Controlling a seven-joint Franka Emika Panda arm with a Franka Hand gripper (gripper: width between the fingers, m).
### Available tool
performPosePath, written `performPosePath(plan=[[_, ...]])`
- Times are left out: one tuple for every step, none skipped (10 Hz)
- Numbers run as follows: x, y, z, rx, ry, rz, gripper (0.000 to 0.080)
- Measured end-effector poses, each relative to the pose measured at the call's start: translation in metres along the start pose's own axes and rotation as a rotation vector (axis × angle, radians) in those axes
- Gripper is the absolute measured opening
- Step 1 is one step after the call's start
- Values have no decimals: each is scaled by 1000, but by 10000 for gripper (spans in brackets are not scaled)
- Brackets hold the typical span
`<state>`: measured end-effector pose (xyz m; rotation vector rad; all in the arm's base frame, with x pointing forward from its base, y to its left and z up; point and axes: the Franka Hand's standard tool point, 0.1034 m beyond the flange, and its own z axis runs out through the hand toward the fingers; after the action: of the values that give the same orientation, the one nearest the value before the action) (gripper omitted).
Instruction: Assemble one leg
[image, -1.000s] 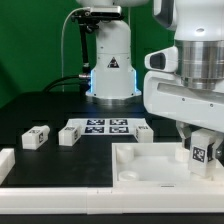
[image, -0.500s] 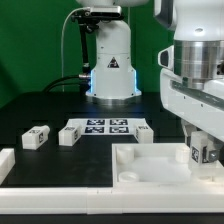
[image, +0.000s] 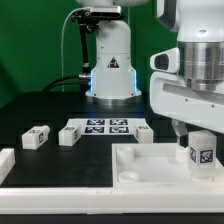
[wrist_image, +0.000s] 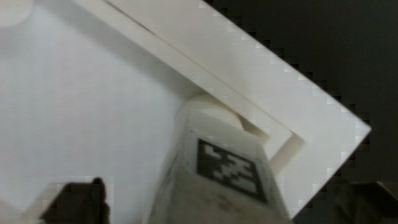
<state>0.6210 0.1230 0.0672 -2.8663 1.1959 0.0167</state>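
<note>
The leg, a stubby white block with a square tag facing the camera, stands upright in the corner socket of the large white panel on the exterior view's right. My gripper is straight above it, with its fingers down either side. In the wrist view the leg rises between the two dark fingertips. There is a visible gap on one side, so the jaws stand open around it. The panel's raised rim runs diagonally behind the leg.
Three more legs lie on the black table by the marker board. A white rail end sits at the exterior view's left. The robot base stands behind.
The wrist has turned about the leg and back. The leg stays in the corner socket, its tag still facing the camera.
</note>
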Motion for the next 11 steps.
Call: performPosePath(plan=[[0,0,0,0,0,-92,648],[0,0,0,0,0,-201,648],[0,0,0,0,0,-268,649],[1,1,-1,-1,-1,-388,649],[3,2,-1,-1,-1,-463,649],[5,2,-2,-2,1,-588,649],[6,2,-2,-3,3,-665,649],[6,2,-2,-4,4,-689,649],[6,3,-2,-4,3,-696,649],[6,3,-2,-4,3,-694,520],[6,3,-2,-4,3,-694,386]])
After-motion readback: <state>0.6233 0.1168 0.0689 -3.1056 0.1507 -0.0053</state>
